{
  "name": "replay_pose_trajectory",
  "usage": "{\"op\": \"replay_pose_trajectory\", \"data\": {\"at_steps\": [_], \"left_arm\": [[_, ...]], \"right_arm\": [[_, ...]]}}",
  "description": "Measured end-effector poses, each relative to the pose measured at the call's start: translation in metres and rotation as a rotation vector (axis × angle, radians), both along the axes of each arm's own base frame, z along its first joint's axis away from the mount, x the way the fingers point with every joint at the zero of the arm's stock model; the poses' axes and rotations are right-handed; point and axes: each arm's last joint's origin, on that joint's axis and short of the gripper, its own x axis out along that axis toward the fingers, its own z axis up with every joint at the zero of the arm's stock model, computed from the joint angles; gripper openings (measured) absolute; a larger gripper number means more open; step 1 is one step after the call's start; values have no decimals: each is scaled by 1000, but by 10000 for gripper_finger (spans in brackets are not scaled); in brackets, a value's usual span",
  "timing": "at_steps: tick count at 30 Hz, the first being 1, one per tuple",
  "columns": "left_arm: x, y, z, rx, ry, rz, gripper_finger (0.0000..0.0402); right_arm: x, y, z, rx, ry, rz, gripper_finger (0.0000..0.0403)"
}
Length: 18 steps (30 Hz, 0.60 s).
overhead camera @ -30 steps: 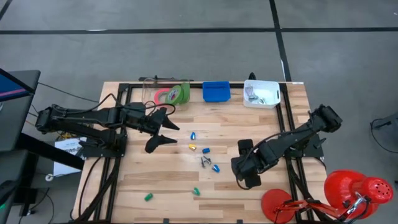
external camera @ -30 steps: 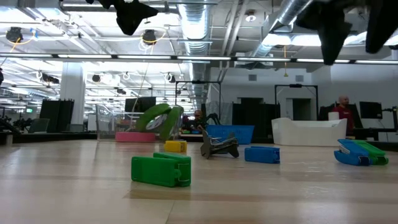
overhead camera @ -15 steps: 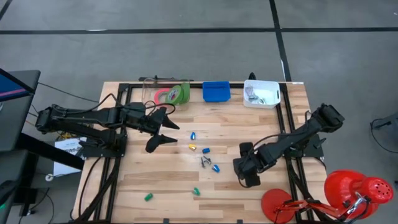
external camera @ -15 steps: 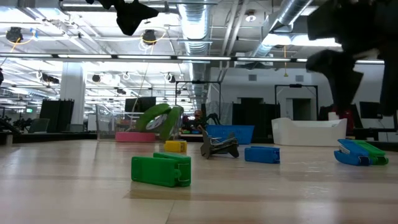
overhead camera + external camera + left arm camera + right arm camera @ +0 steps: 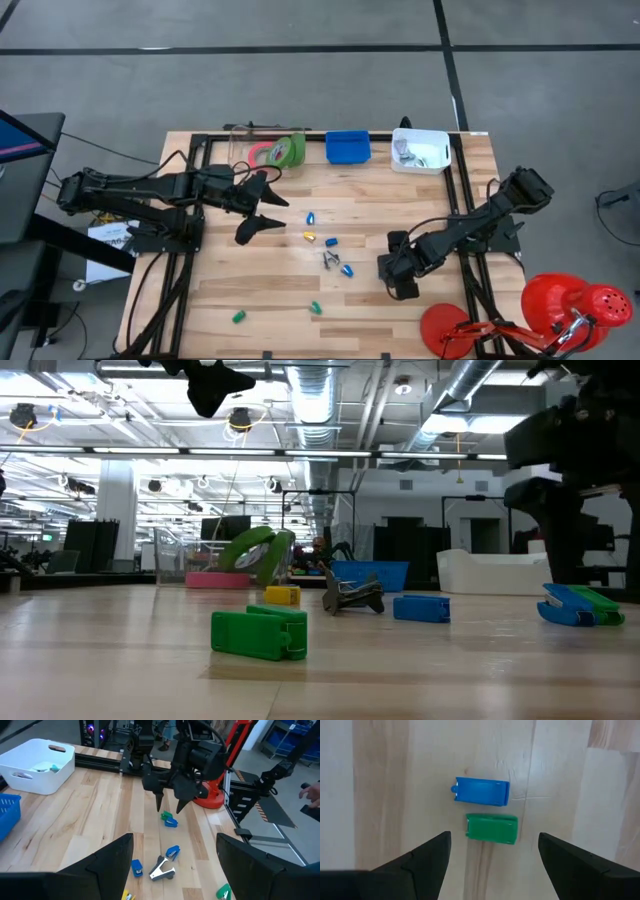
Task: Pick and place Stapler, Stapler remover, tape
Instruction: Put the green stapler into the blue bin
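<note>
Small staplers lie scattered on the wooden table: blue [image 5: 331,241], yellow [image 5: 309,237] and green [image 5: 315,307] ones. The metal stapler remover [image 5: 329,259] lies among them. A pink tape roll [image 5: 265,153] lies flat at the far edge, and the green rolls [image 5: 290,150] lean tilted beside it. My right gripper [image 5: 494,836] is open and points down over a blue stapler [image 5: 482,791] and a green stapler [image 5: 491,829] lying side by side, touching neither. My left gripper [image 5: 283,214] is open and hovers high, near the tape.
A blue basket [image 5: 347,147] and a white bin [image 5: 420,150] stand at the far edge, with a clear container [image 5: 245,135] holding the tape. A red lamp [image 5: 560,305] sits off the near right corner. Bare wood lies along the near edge.
My right gripper has come down toward the blue and green stapler pair, drifting slightly toward the table's near right, its fingers staying open. The left arm and all the objects have kept still.
</note>
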Motion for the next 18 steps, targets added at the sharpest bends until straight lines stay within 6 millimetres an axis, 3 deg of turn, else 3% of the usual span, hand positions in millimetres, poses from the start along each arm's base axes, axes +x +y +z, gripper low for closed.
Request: {"op": "replay_pose_trajectory", "data": {"at_steps": [18], "left_arm": [[0, 1, 0, 10, 0, 30, 273]], "right_arm": [[-2, -6, -15, 28, -46, -18, 292]]}}
